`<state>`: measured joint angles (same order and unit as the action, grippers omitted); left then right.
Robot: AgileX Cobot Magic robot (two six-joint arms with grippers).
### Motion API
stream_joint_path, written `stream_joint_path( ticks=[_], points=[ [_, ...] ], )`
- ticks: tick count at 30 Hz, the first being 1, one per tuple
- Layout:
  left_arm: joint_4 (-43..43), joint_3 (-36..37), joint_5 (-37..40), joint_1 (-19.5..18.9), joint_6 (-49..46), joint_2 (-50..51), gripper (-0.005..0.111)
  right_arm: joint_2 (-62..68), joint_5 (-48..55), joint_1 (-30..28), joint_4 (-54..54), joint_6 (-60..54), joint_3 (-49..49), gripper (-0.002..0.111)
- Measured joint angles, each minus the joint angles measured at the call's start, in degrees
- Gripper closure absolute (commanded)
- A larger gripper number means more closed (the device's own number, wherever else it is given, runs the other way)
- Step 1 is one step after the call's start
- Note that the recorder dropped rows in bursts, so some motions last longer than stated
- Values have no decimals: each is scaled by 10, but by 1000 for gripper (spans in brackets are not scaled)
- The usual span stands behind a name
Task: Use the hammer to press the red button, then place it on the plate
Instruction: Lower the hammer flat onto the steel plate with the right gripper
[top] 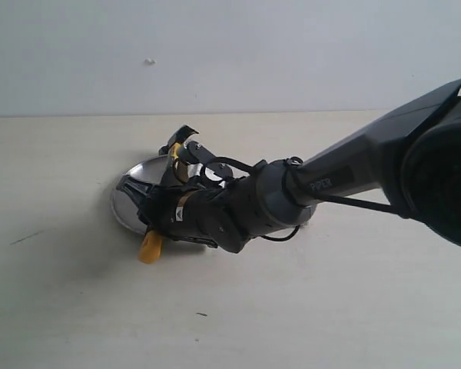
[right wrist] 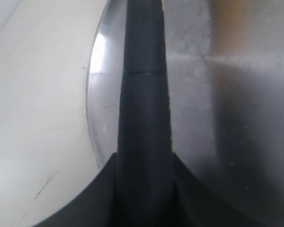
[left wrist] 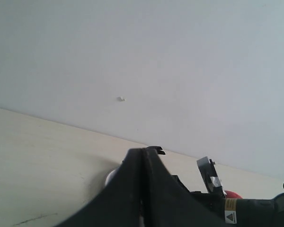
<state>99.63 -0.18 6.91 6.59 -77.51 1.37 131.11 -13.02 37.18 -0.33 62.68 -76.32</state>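
My right claw (top: pixel 165 209) is clamped mid-handle on the hammer (top: pixel 150 247), centre-left of the exterior frame, right over the plate (top: pixel 123 201). The hammer's long axis runs bottom-to-top across the dish, its yellow handle end overhanging the near rim. I can't tell whether it touches. My left claw (left wrist: pixel 143 189) is pressed together, empty.

Foreground: a black two-fingered left gripper (left wrist: pixel 143 152) is pointing toward the wall, its jaws pressing flat together.
Right edge: a black arm with a yellow warning sticker (left wrist: pixel 260 208) is partly hiding a glossy red button (left wrist: pixel 233 194).
Backdrop: a pale beige tabletop (left wrist: pixel 47 156) is meeting a plain grey-white wall (left wrist: pixel 180 56).
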Motion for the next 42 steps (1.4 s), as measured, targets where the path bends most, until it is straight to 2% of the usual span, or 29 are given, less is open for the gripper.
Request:
stream_joint_path(
  ticks=[4,16,24,35,40,42],
  points=[
    [0,0,0,0,0,0,106,0,48,0,-41,0,-28,92],
    [0,0,0,0,0,0,106,0,72,0,-53,1,-37,91],
    [0,0,0,0,0,0,106,0,79,0,-68,-2,-39,69],
    [0,0,0,0,0,0,106,0,90,0,-81,-13,-40,68],
    [0,0,0,0,0,0,106,0,99,0,-81,-17,-43,55],
    [0,0,0,0,0,0,106,-3,101,0,-82,-21,-43,54]
  ],
)
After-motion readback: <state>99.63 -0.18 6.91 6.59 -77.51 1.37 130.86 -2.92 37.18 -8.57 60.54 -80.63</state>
